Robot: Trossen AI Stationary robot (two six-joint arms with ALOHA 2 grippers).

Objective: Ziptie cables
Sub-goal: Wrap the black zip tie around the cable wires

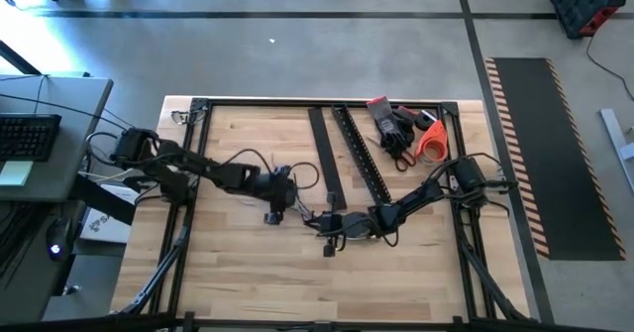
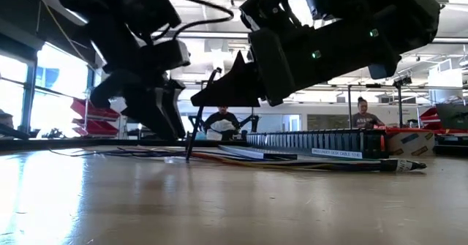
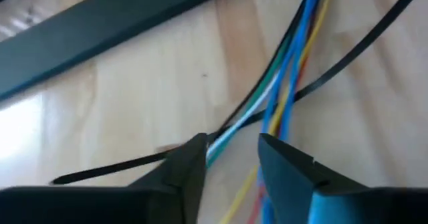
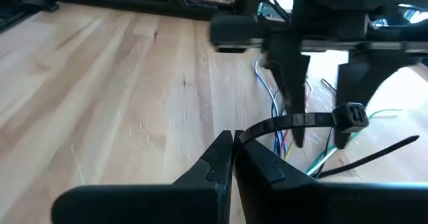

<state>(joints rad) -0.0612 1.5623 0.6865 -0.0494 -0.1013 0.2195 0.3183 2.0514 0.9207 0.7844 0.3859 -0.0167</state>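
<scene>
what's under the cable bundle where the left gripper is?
In the left wrist view, a black zip tie lies on the wooden table, crossing beneath the cables just ahead of the open left gripper. The crossing point itself is covered by the wires.

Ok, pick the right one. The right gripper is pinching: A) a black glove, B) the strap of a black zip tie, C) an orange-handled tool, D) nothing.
B: in the right wrist view the right gripper has its fingers shut on the strap of the black zip tie, which curves away to its head near the cables.
</scene>
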